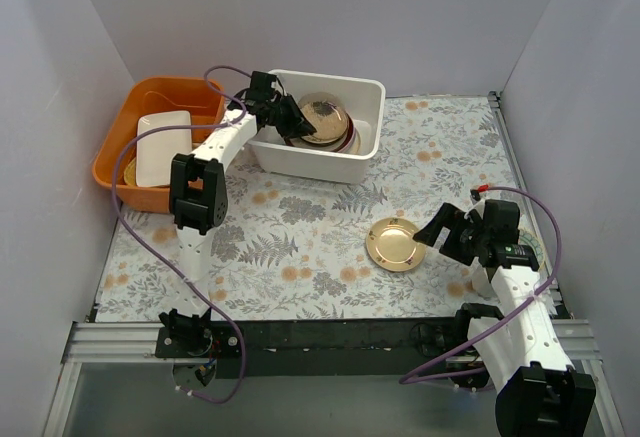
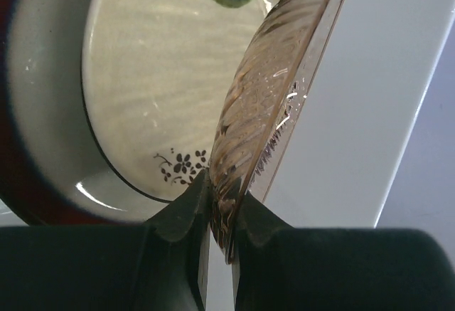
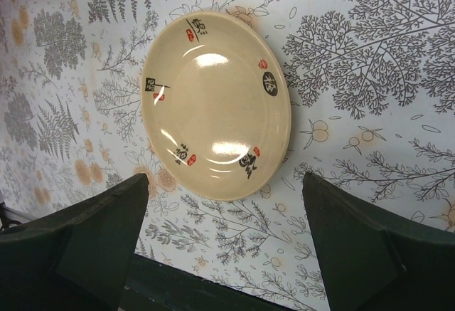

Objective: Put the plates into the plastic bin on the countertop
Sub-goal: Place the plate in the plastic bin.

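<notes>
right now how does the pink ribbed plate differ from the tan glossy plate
The pink ribbed plate stands tilted on edge over the white plastic bin; the tan glossy plate lies flat on the fern-print countertop. The left pincer grips the pink plate's rim; the tan plate lies free below the open right pincer. Both are round.

The left arm (image 1: 205, 172) rises from the near edge and stretches toward the far edge, left of centre. The left gripper (image 1: 290, 117) is pinched on the rim of the pink plate (image 2: 277, 97) (a finger (image 2: 185, 211) on either face). The right arm (image 1: 515, 297) stands folded by the near right corner. The right gripper (image 1: 440, 232) points left and downward, jaws spread wide.
</notes>
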Controlling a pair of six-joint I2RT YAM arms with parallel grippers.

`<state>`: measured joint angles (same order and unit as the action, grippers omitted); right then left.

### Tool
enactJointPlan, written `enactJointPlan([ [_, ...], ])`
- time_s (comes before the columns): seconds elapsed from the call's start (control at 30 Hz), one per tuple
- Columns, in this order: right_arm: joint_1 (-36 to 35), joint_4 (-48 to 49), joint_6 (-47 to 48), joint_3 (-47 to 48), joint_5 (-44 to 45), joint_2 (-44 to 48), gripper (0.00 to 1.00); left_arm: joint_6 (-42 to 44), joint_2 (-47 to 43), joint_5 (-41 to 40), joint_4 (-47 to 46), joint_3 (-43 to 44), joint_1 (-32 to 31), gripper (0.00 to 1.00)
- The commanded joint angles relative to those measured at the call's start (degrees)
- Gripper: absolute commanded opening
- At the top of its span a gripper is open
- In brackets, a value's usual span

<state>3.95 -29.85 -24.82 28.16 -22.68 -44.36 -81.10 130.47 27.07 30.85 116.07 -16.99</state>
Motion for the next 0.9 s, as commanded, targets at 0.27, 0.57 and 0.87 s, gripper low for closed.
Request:
enactJointPlan([
  [0.27, -0.2, 3.2, 0.3, -1.7, -1.6, -0.4, 0.96, 0.7, 0.1, 2.1, 0.9, 3.4, 0.6, 0.46],
  [0.57, -0.1, 3.8, 0.1, -2.1, -1.8, -0.9, 0.97, 2.3, -2.6, 1.7, 2.4, 4.5, 0.6, 0.79],
  [0.87, -0.1, 3.7, 0.1, -2.6, -1.7, -0.5, 0.96, 3.1, -5.9, -1.8, 8.2, 7.8, 0.6, 0.88],
])
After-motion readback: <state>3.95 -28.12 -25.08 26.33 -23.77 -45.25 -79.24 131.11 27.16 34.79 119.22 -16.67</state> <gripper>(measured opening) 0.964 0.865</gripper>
